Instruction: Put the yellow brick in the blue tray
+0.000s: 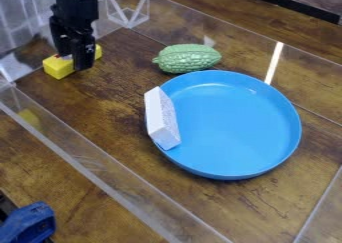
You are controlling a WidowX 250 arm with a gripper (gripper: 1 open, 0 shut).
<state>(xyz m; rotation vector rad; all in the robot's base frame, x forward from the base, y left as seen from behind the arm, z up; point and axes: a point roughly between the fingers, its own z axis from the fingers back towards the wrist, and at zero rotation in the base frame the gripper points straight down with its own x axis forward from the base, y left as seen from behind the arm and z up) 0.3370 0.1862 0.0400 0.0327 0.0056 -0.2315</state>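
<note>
The yellow brick (58, 66) lies on the wooden table at the upper left, partly covered by the black gripper. My gripper (75, 58) points straight down just over the brick's right side, its fingers (86, 55) spread open and low near the table, with nothing held. The blue tray (230, 122), a large round dish, sits to the right of centre, well away from the brick.
A white-grey block (160, 117) leans on the tray's left rim. A bumpy green oval object (187, 58) lies behind the tray. Clear plastic walls (80, 152) border the table at the front left. A blue thing (27, 225) shows at the bottom left corner.
</note>
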